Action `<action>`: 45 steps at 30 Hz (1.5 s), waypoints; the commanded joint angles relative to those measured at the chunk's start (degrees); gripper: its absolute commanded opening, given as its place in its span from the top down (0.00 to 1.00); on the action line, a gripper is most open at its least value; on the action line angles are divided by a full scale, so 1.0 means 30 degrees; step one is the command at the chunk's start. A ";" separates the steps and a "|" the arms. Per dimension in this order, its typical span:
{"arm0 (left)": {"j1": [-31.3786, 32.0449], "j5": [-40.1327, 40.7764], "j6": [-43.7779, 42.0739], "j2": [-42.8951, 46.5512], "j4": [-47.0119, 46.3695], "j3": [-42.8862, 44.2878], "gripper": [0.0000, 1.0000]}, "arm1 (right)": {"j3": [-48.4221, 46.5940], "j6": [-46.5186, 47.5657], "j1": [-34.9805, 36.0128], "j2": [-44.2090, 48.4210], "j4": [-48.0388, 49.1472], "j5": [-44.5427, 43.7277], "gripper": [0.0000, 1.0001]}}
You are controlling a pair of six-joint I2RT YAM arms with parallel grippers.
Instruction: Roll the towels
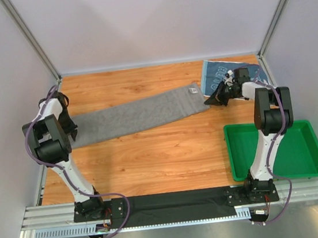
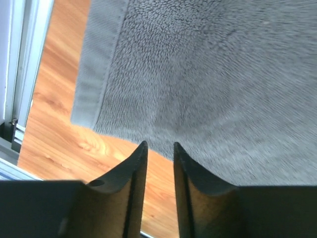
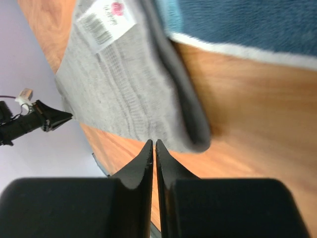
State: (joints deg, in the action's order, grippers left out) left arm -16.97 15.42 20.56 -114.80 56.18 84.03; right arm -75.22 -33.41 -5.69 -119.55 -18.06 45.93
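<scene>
**Grey towel laid out long, a gripper at each end**

The left gripper (image 2: 159, 145) sits at the left end of the grey towel (image 1: 141, 115). Its jaws are slightly parted with bare wood showing between them, so it grasps nothing. Its tips just meet the towel's edge, near the hemmed short side.

The towel lies as a long flat strip across the surface (image 1: 153, 166). At its labelled right end the right gripper (image 3: 154, 142) is clenched, with no cloth visible between its jaws.

Just beyond lies the blue towel (image 1: 217, 72), with the green tray (image 1: 303, 156) nearer the arms.

The cloth looks light, soft and limp, and will likely sag and bunch. It is best pinched at both corners of one short hem and rolled evenly from there.
</scene>
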 commanded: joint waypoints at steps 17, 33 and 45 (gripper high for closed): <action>0.1262 -1.2355 0.2081 1.7073 -0.1032 -0.2697 0.37 | 0.2688 0.1146 0.0316 0.7388 -0.4028 -0.7135 0.41; 0.3548 -1.7914 1.5439 2.5056 -1.1137 -0.1766 0.00 | 0.4127 -0.0552 0.1163 0.4958 -0.0278 -0.7283 0.38; 0.3752 -1.7825 1.8811 2.4381 -1.4244 -0.1438 0.00 | 0.2780 -0.2222 0.2630 0.2496 0.0689 -0.8660 0.39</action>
State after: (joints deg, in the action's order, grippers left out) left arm -6.31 -37.04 72.71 -40.69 17.28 79.94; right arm -65.87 -38.65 1.48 -109.08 -17.63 24.05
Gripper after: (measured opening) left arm 0.993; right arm 0.613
